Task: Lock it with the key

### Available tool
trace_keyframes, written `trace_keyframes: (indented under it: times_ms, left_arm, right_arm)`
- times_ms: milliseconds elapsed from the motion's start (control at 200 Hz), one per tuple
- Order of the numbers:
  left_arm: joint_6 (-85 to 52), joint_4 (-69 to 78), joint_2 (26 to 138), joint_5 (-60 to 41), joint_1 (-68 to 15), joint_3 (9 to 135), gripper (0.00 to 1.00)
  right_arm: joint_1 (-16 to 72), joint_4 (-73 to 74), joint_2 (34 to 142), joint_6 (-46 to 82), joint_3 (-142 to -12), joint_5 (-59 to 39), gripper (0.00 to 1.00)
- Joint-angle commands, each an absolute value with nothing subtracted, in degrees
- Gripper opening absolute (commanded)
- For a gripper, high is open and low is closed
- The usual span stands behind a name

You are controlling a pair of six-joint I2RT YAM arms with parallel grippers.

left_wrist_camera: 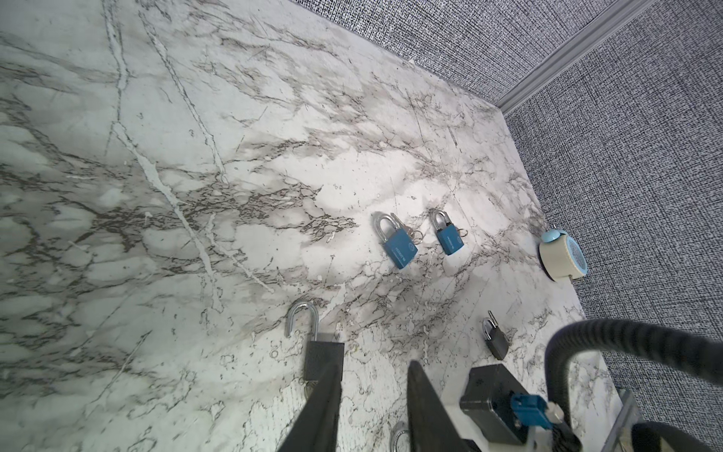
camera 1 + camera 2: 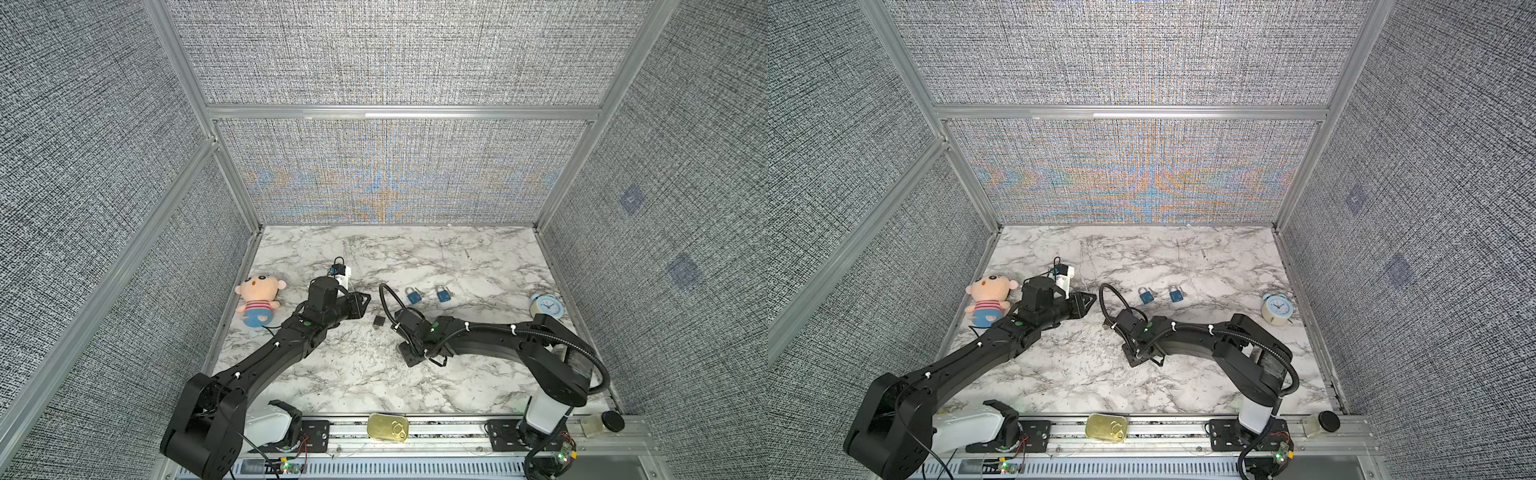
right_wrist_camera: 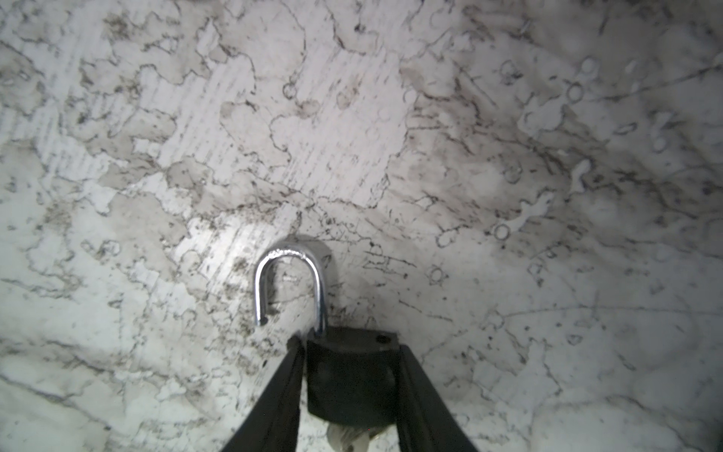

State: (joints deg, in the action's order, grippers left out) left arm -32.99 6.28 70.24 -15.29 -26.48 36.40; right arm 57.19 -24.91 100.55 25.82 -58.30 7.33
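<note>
My right gripper (image 3: 348,344) is closing on a black padlock (image 3: 352,375), one finger on each side of its body. Its silver shackle (image 3: 289,274) stands open, close above the marble. A silver key (image 3: 348,436) pokes out of the body's underside. In both top views this padlock is hidden under the bent right wrist (image 2: 415,332). My left gripper (image 1: 372,364) (image 2: 365,301) is open with nothing between its fingers. A second black padlock (image 1: 324,360) (image 2: 378,322) lies by its tip, shackle open.
Two blue padlocks (image 2: 413,296) (image 2: 444,295) lie behind the right wrist. A small grey padlock (image 1: 497,342) lies by the right wrist camera. A blue alarm clock (image 2: 546,307) stands near the right wall and a plush doll (image 2: 259,299) by the left one. A gold tin (image 2: 387,428) sits on the front rail.
</note>
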Motion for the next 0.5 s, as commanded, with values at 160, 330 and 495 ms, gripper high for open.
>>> trace_keyframes:
  times_ms: [160,330,495]
  left_arm:
    - [-32.61,7.05,69.69,-14.94,-26.40,36.15,0.32]
    - [-32.61,7.12,69.59,-14.89,-26.41,36.04,0.32]
    - [-32.61,6.69,70.69,-15.33,-26.38,36.31,0.32]
  right_arm:
    - [57.48,-27.50,101.39,26.54,-59.24,7.93,0.37]
    - [57.57,-27.74,102.03,26.59,-59.42,8.00,0.33]
    - [57.57,-26.82,100.49,27.16,-59.02,8.08,0.31]
